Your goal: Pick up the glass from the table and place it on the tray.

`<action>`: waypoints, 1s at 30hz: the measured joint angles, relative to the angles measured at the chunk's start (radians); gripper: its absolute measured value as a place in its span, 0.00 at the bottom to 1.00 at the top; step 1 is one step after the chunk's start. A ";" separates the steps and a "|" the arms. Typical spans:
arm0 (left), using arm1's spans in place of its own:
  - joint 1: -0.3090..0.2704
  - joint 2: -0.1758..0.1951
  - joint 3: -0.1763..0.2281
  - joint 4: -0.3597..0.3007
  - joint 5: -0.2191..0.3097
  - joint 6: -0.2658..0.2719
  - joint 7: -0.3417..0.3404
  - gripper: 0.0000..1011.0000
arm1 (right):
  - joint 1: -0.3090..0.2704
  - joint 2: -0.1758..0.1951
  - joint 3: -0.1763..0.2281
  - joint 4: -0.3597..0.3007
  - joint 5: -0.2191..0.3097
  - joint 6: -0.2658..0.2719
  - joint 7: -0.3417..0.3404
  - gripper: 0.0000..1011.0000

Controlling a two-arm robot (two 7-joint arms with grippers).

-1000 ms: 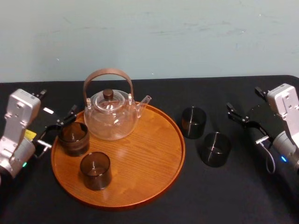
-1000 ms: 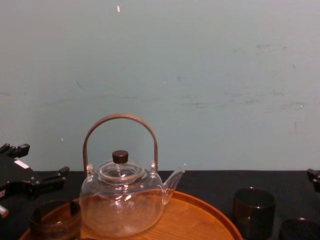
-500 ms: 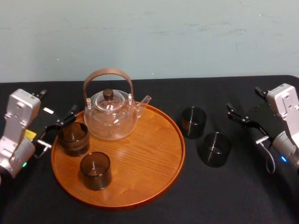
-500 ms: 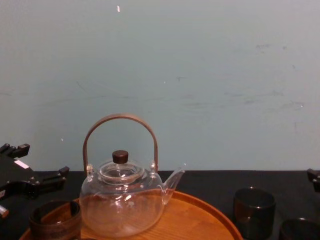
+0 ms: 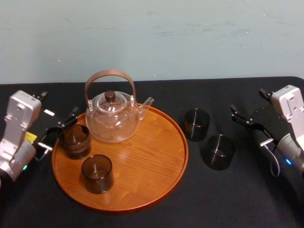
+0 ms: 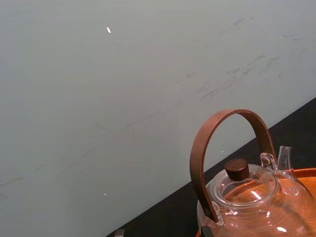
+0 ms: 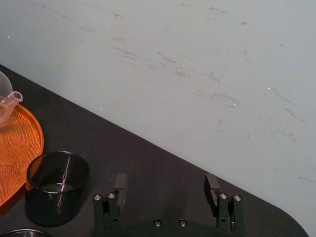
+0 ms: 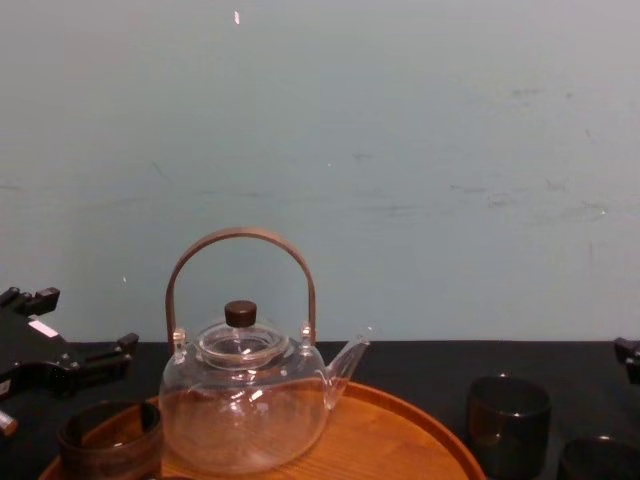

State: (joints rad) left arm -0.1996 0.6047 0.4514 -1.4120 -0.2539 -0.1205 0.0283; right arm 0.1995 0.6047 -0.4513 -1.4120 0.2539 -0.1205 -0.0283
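The round orange-brown tray [image 5: 147, 152] lies on the black table [image 5: 237, 199] and carries a clear glass teapot [image 5: 112, 116] and two dark glasses [image 5: 74, 141] [image 5: 97, 173]. Two more dark glasses stand on the cloth right of the tray, one nearer it [image 5: 196, 124] and one farther out [image 5: 219, 151]. My left gripper [image 5: 57, 107] hovers open at the tray's left rim, just behind the left glass and holding nothing. On the far right my right gripper [image 5: 249, 104] is open and empty, apart from the table glasses. In the right wrist view its fingers [image 7: 120, 186] are spread, with a glass [image 7: 57, 185] off to one side.
A pale blue-grey wall [image 5: 190, 38] runs behind the table's back edge. The teapot's tall brown handle [image 8: 240, 240] rises above the tray [image 8: 390, 430] in the chest view. Bare black cloth lies in front of the tray and around the right-hand glasses [image 8: 508, 420].
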 joint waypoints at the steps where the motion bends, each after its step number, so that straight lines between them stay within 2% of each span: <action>1: 0.000 0.000 0.000 0.000 0.000 0.000 0.000 0.99 | 0.000 0.000 0.000 0.000 0.000 0.000 0.000 0.99; 18: 0.000 0.000 0.000 0.000 0.000 0.000 0.000 0.99 | 0.000 -0.001 0.001 0.000 0.000 -0.002 0.003 0.99; 23: 0.000 0.000 0.000 0.000 0.000 0.000 0.000 0.99 | -0.007 -0.005 0.014 -0.008 0.022 -0.020 0.053 0.99; 27: 0.000 0.000 0.000 0.000 0.000 0.000 0.000 0.99 | -0.021 -0.003 0.021 -0.043 0.033 -0.020 0.083 0.99; 30: 0.000 0.000 0.000 0.000 0.000 0.000 0.000 0.99 | -0.039 0.004 0.023 -0.094 0.048 0.002 0.122 0.99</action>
State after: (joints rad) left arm -0.1995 0.6047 0.4514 -1.4120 -0.2539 -0.1205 0.0283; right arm 0.1607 0.6084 -0.4280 -1.5059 0.3017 -0.1184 0.0936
